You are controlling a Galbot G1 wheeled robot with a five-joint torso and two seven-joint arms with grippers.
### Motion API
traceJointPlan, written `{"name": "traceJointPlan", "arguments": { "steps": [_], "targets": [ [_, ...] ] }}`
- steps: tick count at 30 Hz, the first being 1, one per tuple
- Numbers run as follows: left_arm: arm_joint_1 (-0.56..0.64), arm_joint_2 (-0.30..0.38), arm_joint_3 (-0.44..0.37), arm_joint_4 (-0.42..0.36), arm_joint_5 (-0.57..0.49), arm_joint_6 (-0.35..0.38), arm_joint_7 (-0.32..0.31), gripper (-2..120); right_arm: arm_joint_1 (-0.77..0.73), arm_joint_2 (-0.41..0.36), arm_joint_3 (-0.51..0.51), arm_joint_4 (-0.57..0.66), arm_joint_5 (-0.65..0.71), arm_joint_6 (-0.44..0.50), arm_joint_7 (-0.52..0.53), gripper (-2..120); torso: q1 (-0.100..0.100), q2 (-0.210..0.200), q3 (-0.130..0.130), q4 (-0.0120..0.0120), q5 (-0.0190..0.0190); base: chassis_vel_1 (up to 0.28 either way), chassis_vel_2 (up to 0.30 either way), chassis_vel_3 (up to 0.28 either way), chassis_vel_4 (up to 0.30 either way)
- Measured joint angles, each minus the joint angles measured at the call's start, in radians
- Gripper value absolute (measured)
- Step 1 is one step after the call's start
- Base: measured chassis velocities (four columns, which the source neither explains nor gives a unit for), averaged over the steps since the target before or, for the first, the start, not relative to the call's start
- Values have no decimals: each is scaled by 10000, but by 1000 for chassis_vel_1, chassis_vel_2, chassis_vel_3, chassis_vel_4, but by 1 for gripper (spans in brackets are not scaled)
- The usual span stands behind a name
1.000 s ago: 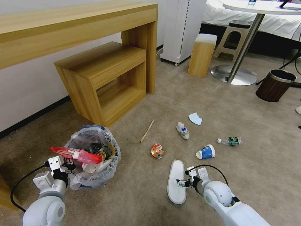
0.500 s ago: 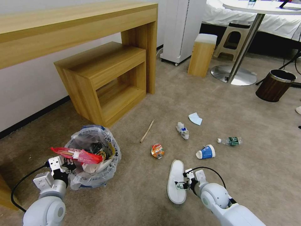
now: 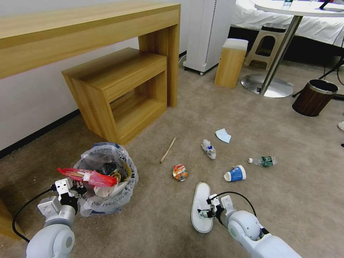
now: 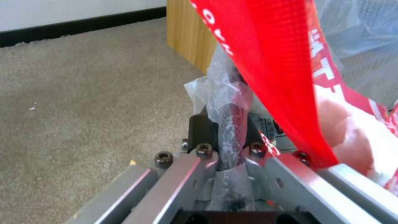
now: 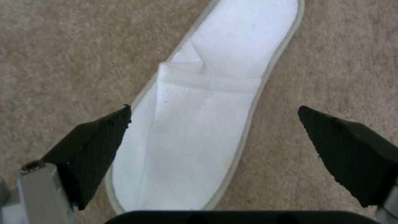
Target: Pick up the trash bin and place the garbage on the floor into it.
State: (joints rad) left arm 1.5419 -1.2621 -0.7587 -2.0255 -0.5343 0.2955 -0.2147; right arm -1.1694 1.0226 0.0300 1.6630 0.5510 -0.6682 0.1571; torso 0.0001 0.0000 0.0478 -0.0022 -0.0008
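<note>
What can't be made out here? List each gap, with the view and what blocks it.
- The trash bin: in the head view its bag and the red wrapper cover the contents beneath.
- Left gripper: in its wrist view, crinkled plastic fills the gap between the fingers, hiding any rim inside.
- White slipper: in the right wrist view the toe end is cut off by the right gripper body.
- Clear bottle: label too small in the head view.
</note>
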Motion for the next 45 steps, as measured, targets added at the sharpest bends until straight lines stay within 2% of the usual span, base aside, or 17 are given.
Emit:
{"name": "traceJointPlan", "arguments": {
  "steps": [19, 45],
  "targets": [
    [75, -23, -64, -161, -27, 0, 0, 0, 815, 208, -607, -763, 102, 5, 20, 100, 0, 0, 0, 1, 0, 0, 0, 0, 0],
    [64, 33, -61, -110, -70, -57, 12, 0, 851, 264, -678, -1437, -13, 278, 150, 100, 0, 0, 0, 0, 0, 0, 0, 0, 0]
  ]
}}
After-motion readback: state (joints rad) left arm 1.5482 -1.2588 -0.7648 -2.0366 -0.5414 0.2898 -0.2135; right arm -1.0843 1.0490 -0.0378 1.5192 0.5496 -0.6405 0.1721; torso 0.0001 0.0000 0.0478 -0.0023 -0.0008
